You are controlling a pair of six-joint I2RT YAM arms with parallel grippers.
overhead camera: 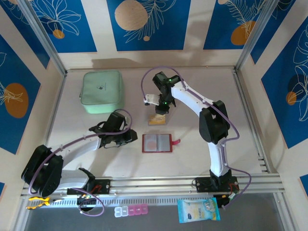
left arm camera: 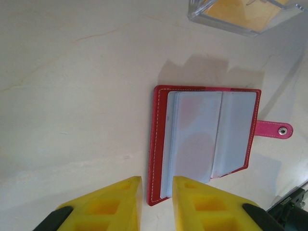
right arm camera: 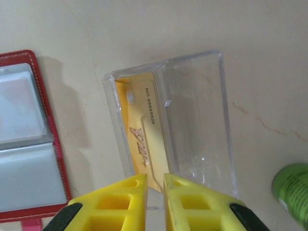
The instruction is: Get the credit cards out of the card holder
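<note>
A pale desk (overhead camera: 187,163) walled by blue patterned panels is recorded from above. The card holder (overhead camera: 157,143) lies open at mid-desk, with the left tool (overhead camera: 132,137) just beside its left edge. The right tool (overhead camera: 160,111) is lowered over a clear box (overhead camera: 158,120) behind the holder. A mint-green pouch (overhead camera: 102,91) is noted at the far left.

Left wrist: the jaws are nearly closed. The holder's cover corner is seen in the gap, and a grasp cannot be confirmed.

Right wrist: a credit card (right arm camera: 142,134) lies inside the box. Its end is at the narrow jaw gap, and whether it is clasped cannot be told.
</note>
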